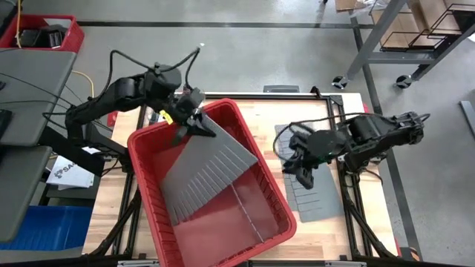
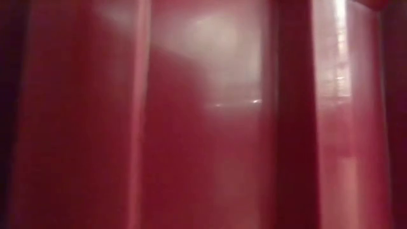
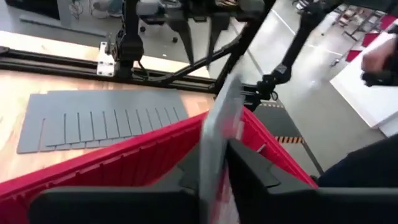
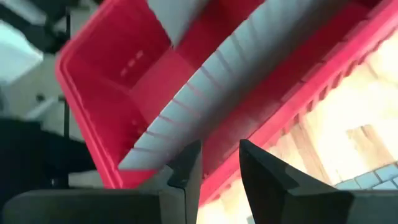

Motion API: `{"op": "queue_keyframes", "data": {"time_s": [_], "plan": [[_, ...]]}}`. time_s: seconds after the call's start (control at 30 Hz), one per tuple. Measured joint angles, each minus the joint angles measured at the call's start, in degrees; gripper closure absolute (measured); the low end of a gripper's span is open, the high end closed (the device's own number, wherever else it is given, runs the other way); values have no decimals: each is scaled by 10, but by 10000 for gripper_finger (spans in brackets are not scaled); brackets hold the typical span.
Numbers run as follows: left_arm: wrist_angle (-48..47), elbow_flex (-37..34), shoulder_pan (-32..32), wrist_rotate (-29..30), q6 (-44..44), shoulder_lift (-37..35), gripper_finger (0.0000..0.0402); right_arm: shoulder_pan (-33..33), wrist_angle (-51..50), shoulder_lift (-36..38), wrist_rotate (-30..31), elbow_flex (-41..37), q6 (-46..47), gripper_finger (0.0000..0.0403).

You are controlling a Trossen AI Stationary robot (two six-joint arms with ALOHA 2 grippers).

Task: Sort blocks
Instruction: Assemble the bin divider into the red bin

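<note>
L fingers [image 1: 180, 132] on grey divider [image 1: 211, 167] w/in red bin [image 1: 271, 236].

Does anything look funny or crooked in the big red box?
Yes. A grey slotted divider sheet lies slanted across the red bin instead of standing straight in it. The left gripper pinches its upper edge at the bin's far rim. No blocks show anywhere.

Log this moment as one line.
left gripper: gripping grey divider sheet in red bin | right gripper: over second sheet, nothing held | blocks: none visible
</note>
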State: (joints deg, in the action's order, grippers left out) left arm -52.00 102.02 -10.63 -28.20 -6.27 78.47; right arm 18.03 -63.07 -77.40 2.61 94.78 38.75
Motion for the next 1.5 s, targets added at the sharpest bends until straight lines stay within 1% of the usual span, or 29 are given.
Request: {"op": "queue_keyframes", "data": {"time_s": [0.17, 0.27, 0.33, 0.4, 0.47, 0.57, 0.73, 0.8, 0.83, 0.87, 0.93, 0.97, 1.03, 1.07, 1.13, 1.2, 1.23, 1.27, 1.3, 1.33, 1.4, 1.5], "plan": [[35, -1, -12, -3, -86, 0, 276, 0, 0, -11, -3, 0, -18, 304], [71, -1, -17, -29, -160, 0, 237, -1, -4, -10, -3, 0, -31, 304], [99, -1, -17, -48, -181, 0, 216, -1, -20, -9, -3, 0, -32, 304], [123, 0, -20, -64, -183, 0, 200, -1, -33, -8, -3, 0, -32, 304], [156, 0, -26, -75, -203, 0, 188, -1, -49, -8, -3, 0, -32, 304], [224, 0, -42, -72, -220, 0, 178, -1, -66, -8, -3, 0, -32, 304], [328, 0, -74, -59, -160, -1, 174, -1, -86, -8, 2, 0, -28, 304], [342, 0, -87, -58, -135, -4, 174, -1, -89, -8, 4, 0, -28, 304], [320, 1, -93, -62, -127, -8, 174, -1, -90, -8, 4, 0, -26, 304], [279, 1, -96, -64, -124, -15, 175, -1, -92, -8, 4, 0, -21, 304], [158, 1, -97, -49, -123, -30, 180, 1, -102, -8, 5, 0, -14, 304], [91, 1, -94, -24, -124, -36, 186, 1, -107, -8, 5, 0, -14, 304], [-48, 1, -83, 52, -126, -43, 201, 1, -119, -8, 13, 0, -16, 304], [-106, 1, -77, 103, -128, -44, 212, 1, -122, -8, 23, 0, -16, 304], [-208, 0, -68, 229, -158, -44, 238, 1, -125, -8, 48, 0, -16, 304], [-284, 0, -66, 334, -173, -42, 279, -5, -123, -8, 67, 0, -17, 304], [-313, 0, -66, 377, -175, -39, 305, -8, -123, -8, 69, 0, -17, 304], [-335, 0, -67, 402, -177, -34, 337, -13, -121, -8, 69, 0, -17, 304], [-343, -2, -69, 410, -177, -28, 367, -17, -118, -8, 69, 0, -17, 304], [-341, -8, -71, 403, -177, -24, 384, -21, -116, -8, 67, 0, -17, 304], [-342, -28, -71, 380, -166, -12, 390, -25, -115, -8, 65, 0, -17, 304], [-338, -70, -74, 371, -154, 11, 400, -27, -115, -8, 64, 0, -17, 305]]}}
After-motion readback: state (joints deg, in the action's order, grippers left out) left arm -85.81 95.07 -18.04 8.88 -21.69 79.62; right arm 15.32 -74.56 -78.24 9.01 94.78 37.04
